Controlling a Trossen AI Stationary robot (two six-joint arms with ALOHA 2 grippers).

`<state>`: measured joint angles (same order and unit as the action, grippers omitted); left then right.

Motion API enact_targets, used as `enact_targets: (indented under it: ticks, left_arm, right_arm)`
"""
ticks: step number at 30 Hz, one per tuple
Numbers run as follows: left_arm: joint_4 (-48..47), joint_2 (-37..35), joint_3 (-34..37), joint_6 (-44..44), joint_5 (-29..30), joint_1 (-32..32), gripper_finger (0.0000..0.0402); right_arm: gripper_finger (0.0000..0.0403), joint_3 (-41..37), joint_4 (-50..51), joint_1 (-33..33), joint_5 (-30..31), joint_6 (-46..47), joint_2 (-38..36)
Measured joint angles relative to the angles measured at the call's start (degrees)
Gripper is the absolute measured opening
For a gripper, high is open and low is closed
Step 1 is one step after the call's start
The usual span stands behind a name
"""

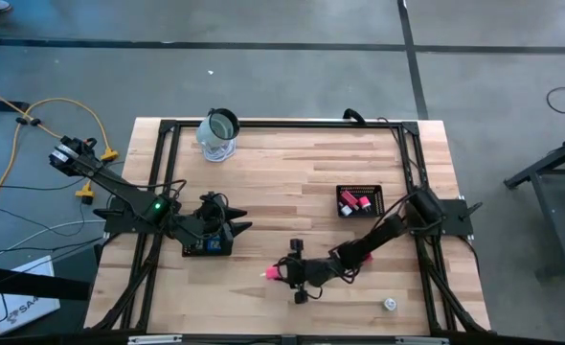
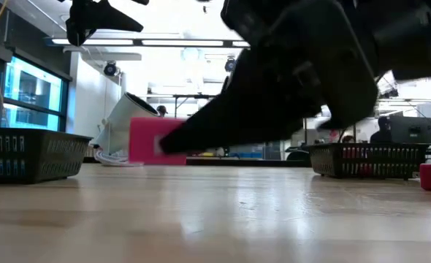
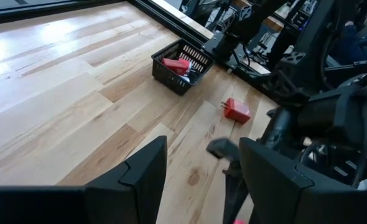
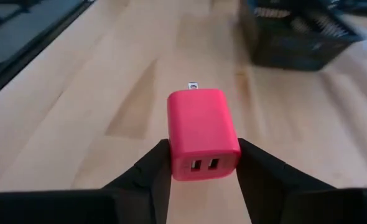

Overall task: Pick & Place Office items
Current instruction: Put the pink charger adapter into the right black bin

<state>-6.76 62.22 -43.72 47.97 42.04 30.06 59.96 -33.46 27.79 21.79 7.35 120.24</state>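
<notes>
My right gripper point(image 1: 284, 271) is near the table's front middle, shut on a pink block point(image 4: 202, 130) with two ports in its near face and metal prongs at its far end. My left gripper point(image 1: 233, 227) hangs open over the left side of the table, just right of a black mesh tray point(image 1: 206, 245); nothing is between its fingers point(image 3: 140, 180). A red block with prongs point(image 3: 236, 110) lies flat on the wood. A whitish round piece point(image 1: 390, 305) sits near the front right. My right gripper pinches the pink block's two side faces point(image 4: 171, 155) between its two fingers, at the end with the ports. The fingers come from the table's right, slanting down, and lie along the block. The block point(image 2: 153, 140) sits about level, prongs pointing away, just clear of the wood.
A second black mesh tray point(image 1: 359, 201) holding red pieces stands at the right, behind my right arm. A whitish cylinder with a black rim leans at the far edge, left of middle. A black frame point(image 1: 263, 123) rims the table. Bare wood lies between the two trays.
</notes>
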Motion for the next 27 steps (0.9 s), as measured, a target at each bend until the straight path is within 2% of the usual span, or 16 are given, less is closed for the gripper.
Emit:
enact_targets:
  ticks: [5, 14, 24, 27]
  left_arm:
    - [0.13, 0.0, 0.0, -0.01, -0.01, 0.0, 0.0194]
    - [0.42, 0.0, 0.0, 0.0, -0.02, 0.0, 0.0194]
    - [0.92, 0.0, 0.0, -0.02, 0.0, 0.0, 0.0194]
    - [0.9, 0.0, 0.0, 0.0, 0.0, 0.0, 0.0194]
  right_arm:
    - [0.0143, 0.0, 5.83, -0.04, 3.6, -0.04, -4.37]
    - [0.0143, -1.51, 10.05, -0.29, 3.73, 2.24, -9.36]
    - [0.0144, -13.94, 7.81, -0.79, 12.11, 5.82, -18.77]
    - [0.0144, -17.84, 9.79, -0.35, 14.7, 7.72, -23.15]
